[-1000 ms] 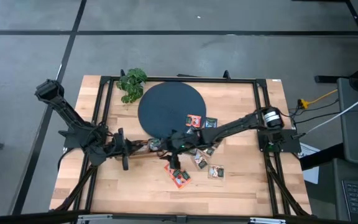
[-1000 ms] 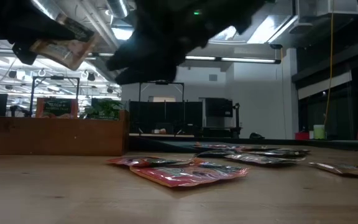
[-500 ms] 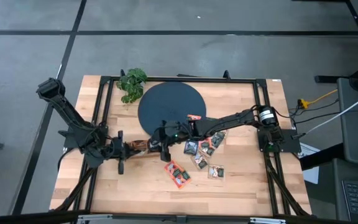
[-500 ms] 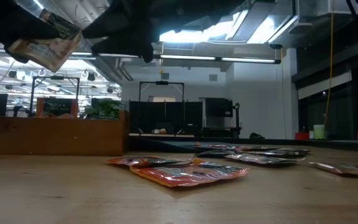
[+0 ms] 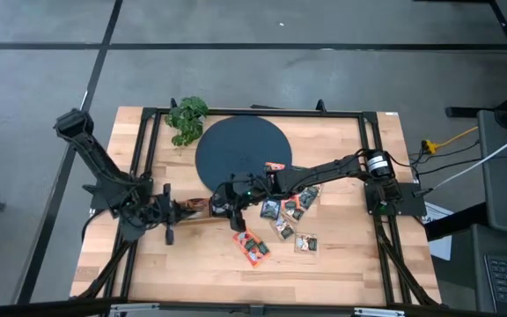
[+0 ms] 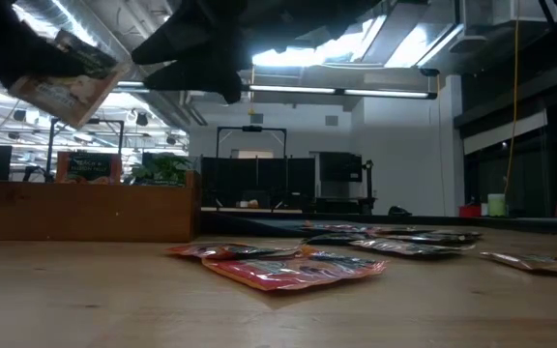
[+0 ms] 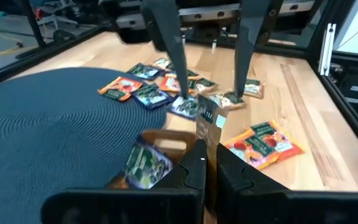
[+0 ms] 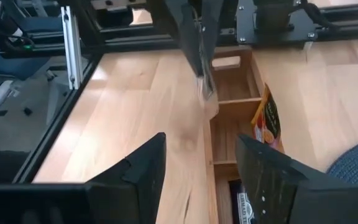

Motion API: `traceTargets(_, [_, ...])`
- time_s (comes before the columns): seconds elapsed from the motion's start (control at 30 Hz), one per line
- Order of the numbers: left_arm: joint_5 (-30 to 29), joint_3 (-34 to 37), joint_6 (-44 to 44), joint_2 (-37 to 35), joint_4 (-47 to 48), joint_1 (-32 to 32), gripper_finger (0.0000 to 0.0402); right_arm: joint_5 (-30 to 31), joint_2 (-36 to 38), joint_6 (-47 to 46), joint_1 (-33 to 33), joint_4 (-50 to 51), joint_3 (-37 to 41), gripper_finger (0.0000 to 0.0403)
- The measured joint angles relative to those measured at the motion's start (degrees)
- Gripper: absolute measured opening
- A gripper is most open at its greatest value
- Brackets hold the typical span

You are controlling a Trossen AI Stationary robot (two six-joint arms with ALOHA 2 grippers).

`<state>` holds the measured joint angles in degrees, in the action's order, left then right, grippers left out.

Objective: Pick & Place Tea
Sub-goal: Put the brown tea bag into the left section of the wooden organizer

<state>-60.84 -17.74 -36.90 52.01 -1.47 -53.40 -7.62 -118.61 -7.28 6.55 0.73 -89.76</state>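
Left gripper | we are seeing it pinching a sachet edge-on above the wooden tray, probably for slotting in | right gripper hovering, jaws spread.

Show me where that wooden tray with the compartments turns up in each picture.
High view: the wooden tray sits just below the dark disc's edge.
Low view: the long brown wall at left.
Left wrist view: bottom middle, just past the left hand gripping a tea sachet.
Right wrist view: centre, compartments showing.
Shared landmark: the dark disc, beside the tray in every view but the low one.
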Motion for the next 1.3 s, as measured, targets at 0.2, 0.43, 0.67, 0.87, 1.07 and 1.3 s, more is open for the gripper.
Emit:
traceTargets(0.2, [-5.6,0.0,-10.1,-1.2,7.7,-6.2,0.0003,0.0,0.0,0.1,0.0,0.8,0.0,0.0191])
traceTargets(0.43, [-11.1,0.0,-7.5,-1.3,3.3,-8.1,0.0003,0.0,0.0,0.3,0.0,-4.9,0.0,0.0191])
traceTargets(0.67, [-16.2,0.0,11.7,-1.3,-15.6,-5.9,0.0003,0.0,0.0,0.3,0.0,-8.0,0.0,0.0191])
traceTargets(0.87, [-14.6,0.0,33.4,-1.3,-37.1,-0.9,0.0003,0.0,0.0,0.3,0.0,-12.1,0.0,0.0191])
traceTargets(1.07, [-2.8,0.0,49.8,-1.3,-53.9,6.5,0.0003,0.0,0.0,0.3,0.0,-19.1,0.0,0.0191])
traceTargets(1.3, [4.6,-0.1,62.3,-1.3,-64.6,10.7,0.0003,0.0,0.3,1.5,-0.1,-25.2,0.0,0.0191])
